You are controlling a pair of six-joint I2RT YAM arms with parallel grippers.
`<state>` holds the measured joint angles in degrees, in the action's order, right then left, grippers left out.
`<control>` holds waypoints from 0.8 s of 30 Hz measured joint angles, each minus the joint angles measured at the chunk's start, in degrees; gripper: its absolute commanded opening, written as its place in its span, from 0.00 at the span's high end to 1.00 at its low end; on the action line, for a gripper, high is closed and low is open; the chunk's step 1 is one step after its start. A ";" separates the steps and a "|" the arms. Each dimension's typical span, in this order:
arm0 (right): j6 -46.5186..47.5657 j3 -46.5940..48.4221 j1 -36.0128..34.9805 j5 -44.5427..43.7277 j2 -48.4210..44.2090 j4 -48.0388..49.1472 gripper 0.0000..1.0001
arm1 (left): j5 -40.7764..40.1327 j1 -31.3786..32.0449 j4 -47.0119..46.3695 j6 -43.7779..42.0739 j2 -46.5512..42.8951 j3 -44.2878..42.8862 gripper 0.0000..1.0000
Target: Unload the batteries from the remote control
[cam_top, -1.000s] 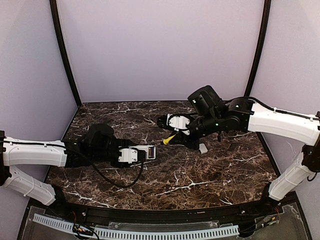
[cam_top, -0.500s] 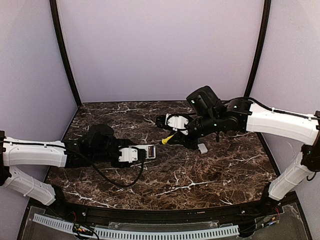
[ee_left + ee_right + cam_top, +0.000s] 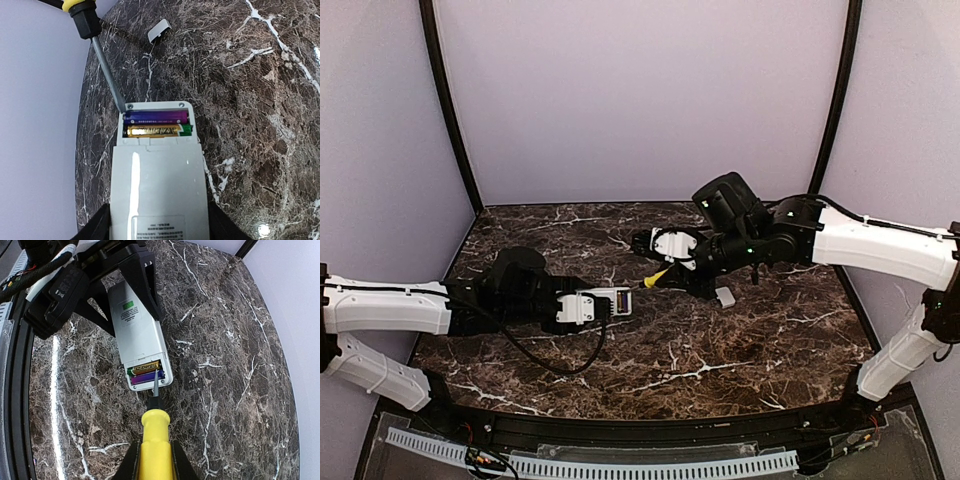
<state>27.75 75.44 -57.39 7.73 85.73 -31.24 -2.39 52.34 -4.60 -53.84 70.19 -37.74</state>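
The white remote control (image 3: 157,185) is back-up above the table, held at its sides by my left gripper (image 3: 157,230), also seen from above (image 3: 582,307). Its battery bay is open at the far end. The batteries lie side by side in it: a purple one (image 3: 156,117) and a gold one (image 3: 152,131). My right gripper (image 3: 155,465) is shut on a yellow-handled screwdriver (image 3: 155,440). Its metal tip touches the bay's edge at the end of the purple battery (image 3: 146,377). In the top view the screwdriver (image 3: 657,277) points down-left at the remote (image 3: 611,302).
The small white battery cover (image 3: 725,296) lies on the marble table to the right of the screwdriver, under the right arm; it also shows in the left wrist view (image 3: 159,30). Lilac walls and black corner posts enclose the table.
The right arm has barely moved, with the screwdriver tip at the remote's open end. The left gripper and remote have barely moved.
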 measured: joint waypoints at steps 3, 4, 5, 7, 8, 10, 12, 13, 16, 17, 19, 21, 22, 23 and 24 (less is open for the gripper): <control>0.00 0.00 0.00 -0.31 0.00 0.00 1.00 | 0.00 0.07 0.00 -0.09 0.00 0.04 1.00; 0.00 0.00 0.00 -0.37 0.00 0.00 1.00 | 0.02 0.07 0.00 -0.15 0.00 0.09 1.00; 0.00 0.00 0.00 -0.52 0.00 0.00 1.00 | 0.02 0.07 0.00 -0.17 0.00 0.09 1.00; 0.00 0.00 0.00 -0.59 0.00 0.02 1.00 | 0.02 0.09 0.00 -0.20 0.00 0.11 1.00; 0.00 0.00 0.00 -0.74 0.00 0.04 1.00 | 0.04 0.09 0.00 -0.24 0.00 0.11 1.00; 0.00 0.00 0.00 -0.98 0.02 0.09 1.00 | 0.20 0.09 -0.02 -0.37 -0.04 0.20 1.00; 0.00 0.00 0.00 -1.16 0.15 0.26 1.00 | 0.28 0.15 0.00 -0.48 -0.04 0.28 1.00; 0.00 0.00 0.00 -1.20 0.28 0.39 1.00 | 0.33 0.22 -0.02 -0.55 -0.04 0.31 1.00; 0.00 0.00 0.00 -1.29 0.72 0.44 1.00 | 0.44 0.35 -0.02 -0.61 -0.07 0.31 1.00; 0.00 0.00 0.00 -1.33 0.85 0.46 1.00 | 0.46 0.37 -0.02 -0.61 -0.07 0.31 1.00; 0.00 0.00 0.00 -1.36 1.01 0.55 1.00 | 0.42 0.44 -0.02 -0.61 -0.07 0.31 1.00; 0.00 0.00 0.00 -1.33 1.09 0.74 1.00 | 0.39 0.44 0.00 -0.61 -0.07 0.31 1.00; -0.02 0.00 -0.02 -1.33 1.11 0.83 1.00 | 0.39 0.44 0.00 -0.61 -0.07 0.31 1.00; -0.02 0.00 -0.02 -1.33 1.11 0.83 1.00 | 0.39 0.44 0.00 -0.61 -0.07 0.31 1.00; -0.07 0.00 -0.02 -1.33 1.11 0.85 1.00 | 0.39 0.44 0.00 -0.63 -0.07 0.31 1.00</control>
<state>27.68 75.44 -57.41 6.39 86.85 -30.39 -2.00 52.77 -4.60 -54.48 70.13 -37.43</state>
